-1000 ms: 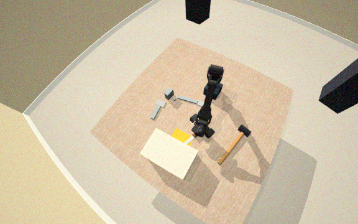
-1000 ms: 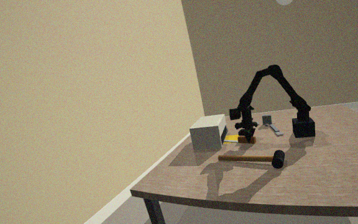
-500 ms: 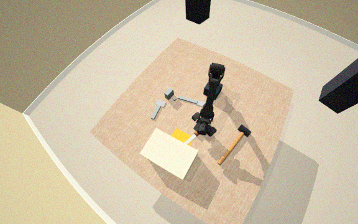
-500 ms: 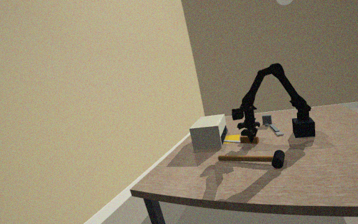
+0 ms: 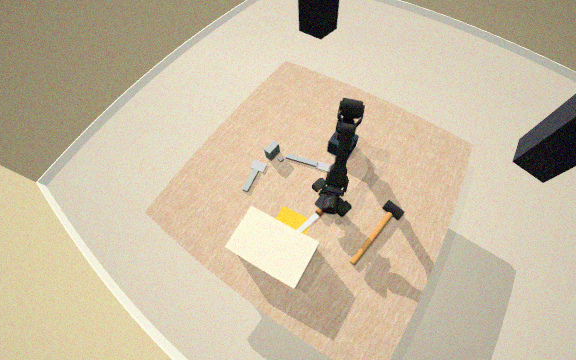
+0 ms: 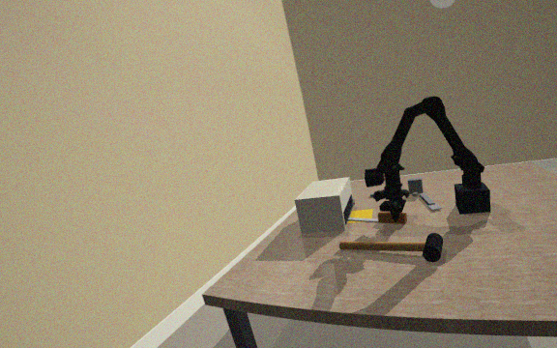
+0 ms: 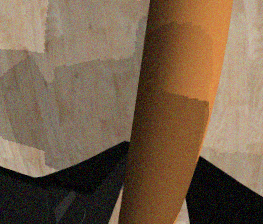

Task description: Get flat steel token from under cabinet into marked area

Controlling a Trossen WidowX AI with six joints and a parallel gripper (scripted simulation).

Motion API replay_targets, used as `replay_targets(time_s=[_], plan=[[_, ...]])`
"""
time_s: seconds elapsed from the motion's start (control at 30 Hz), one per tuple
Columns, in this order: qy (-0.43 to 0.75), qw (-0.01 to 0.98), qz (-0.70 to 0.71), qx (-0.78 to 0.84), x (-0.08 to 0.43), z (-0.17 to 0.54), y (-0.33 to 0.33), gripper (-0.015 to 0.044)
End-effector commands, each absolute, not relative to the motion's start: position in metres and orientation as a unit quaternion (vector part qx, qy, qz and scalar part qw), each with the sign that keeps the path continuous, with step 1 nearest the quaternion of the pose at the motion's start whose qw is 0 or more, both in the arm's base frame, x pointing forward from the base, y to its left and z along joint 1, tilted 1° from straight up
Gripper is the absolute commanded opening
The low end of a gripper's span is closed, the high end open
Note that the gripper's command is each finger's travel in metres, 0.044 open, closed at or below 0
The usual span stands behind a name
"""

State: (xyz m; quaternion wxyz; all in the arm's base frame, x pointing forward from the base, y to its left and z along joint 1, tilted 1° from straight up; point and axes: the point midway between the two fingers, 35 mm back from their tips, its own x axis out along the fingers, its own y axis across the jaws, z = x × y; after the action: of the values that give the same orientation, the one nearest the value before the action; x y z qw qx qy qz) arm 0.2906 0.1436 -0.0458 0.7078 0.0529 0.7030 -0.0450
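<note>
My gripper is shut on the orange-brown handle of a tool with a thin pale blade. The tool is low over the table in front of the white cabinet. The blade crosses the right part of the yellow marked area and reaches the cabinet's front edge; whether its tip is underneath is hidden. The steel token is not visible in any view. The wrist view shows only the handle, the fingers and table.
A mallet with a wooden handle and black head lies to one side. On the other side are a grey T-shaped tool, a long grey flat tool and a grey block.
</note>
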Motion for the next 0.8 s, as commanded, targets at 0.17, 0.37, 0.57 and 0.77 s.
replay_targets(time_s=[0.17, 0.37, 0.57, 0.77], plan=[[0.705, 0.705, -0.046, 0.053, 0.275, -0.047, 0.146, 0.0], [0.706, 0.705, -0.046, 0.053, 0.267, -0.047, 0.148, 0.0], [0.706, 0.705, -0.046, 0.053, 0.259, -0.047, 0.149, 0.0], [0.706, 0.705, -0.046, 0.053, 0.251, -0.047, 0.151, 0.0]])
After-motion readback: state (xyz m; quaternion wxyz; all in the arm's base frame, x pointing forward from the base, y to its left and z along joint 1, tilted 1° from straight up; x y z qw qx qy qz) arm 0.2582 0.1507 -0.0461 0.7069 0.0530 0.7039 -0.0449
